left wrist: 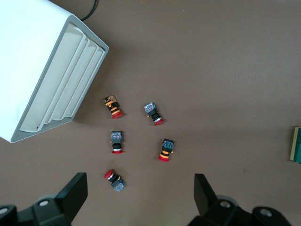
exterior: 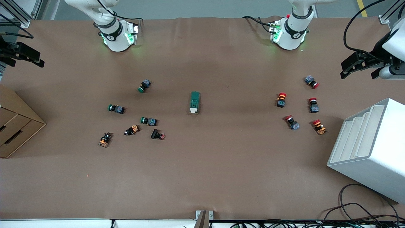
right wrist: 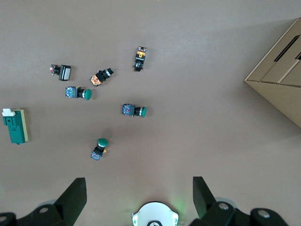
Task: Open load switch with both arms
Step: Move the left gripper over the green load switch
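The load switch (exterior: 194,102), a dark-green block with a white lever tab at the end nearer the front camera, lies flat at the middle of the table. The right wrist view shows it whole (right wrist: 15,125); in the left wrist view only the load switch's edge (left wrist: 297,145) shows. My left gripper (exterior: 360,68) hangs open in the air over the left arm's end of the table, its fingers (left wrist: 75,194) wide apart and holding nothing. My right gripper (exterior: 25,59) hangs open over the right arm's end, fingers (right wrist: 74,195) spread, also holding nothing. Both are well away from the switch.
Several red-capped push buttons (exterior: 281,99) lie toward the left arm's end, beside a white slotted rack (exterior: 370,148). Several green-capped and orange buttons (exterior: 148,121) lie toward the right arm's end, with a cardboard box (exterior: 15,126) at that edge.
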Action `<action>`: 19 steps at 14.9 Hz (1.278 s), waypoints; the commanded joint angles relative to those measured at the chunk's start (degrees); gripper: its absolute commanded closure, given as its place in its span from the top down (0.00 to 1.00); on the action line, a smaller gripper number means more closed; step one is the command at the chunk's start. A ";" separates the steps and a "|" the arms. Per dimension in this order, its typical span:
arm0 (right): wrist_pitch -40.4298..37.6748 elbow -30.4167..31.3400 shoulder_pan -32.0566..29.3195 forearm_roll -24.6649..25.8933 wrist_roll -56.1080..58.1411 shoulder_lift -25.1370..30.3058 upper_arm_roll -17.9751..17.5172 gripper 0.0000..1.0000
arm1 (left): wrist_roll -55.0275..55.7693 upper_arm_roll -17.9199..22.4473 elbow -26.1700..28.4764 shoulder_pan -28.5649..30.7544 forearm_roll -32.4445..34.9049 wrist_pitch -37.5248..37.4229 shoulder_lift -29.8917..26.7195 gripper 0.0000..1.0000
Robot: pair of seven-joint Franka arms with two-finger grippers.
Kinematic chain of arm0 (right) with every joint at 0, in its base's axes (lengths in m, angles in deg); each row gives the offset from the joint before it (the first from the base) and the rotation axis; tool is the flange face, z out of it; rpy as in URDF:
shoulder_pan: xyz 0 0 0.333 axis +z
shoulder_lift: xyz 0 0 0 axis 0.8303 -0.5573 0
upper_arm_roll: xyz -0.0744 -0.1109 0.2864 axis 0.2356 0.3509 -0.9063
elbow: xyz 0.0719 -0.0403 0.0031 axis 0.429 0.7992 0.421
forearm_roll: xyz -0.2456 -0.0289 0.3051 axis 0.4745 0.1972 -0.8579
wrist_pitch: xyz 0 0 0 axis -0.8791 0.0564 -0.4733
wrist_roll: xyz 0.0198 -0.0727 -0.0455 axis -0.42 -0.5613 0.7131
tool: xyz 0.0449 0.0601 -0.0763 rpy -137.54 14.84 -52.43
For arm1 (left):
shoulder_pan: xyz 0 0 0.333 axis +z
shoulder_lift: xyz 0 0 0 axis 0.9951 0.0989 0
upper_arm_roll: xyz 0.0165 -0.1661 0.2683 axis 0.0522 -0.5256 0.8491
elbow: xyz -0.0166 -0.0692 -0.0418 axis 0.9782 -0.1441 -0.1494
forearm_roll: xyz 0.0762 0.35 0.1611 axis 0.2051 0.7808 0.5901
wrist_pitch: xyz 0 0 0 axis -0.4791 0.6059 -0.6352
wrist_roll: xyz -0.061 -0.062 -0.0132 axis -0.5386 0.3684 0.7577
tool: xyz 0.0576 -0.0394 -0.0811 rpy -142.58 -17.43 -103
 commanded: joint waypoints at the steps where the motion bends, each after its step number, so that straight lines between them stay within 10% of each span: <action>1: -0.31 0.75 -0.05 -0.07 0.10 1.13 -0.74 1.00 | -0.99 -0.10 -0.74 0.31 -1.02 -1.06 -0.16 1.00; 19: 0.04 0.75 0.13 0.02 0.10 1.57 -1.19 1.00 | 24.12 -7.92 6.72 -12.51 -0.84 10.96 9.76 1.00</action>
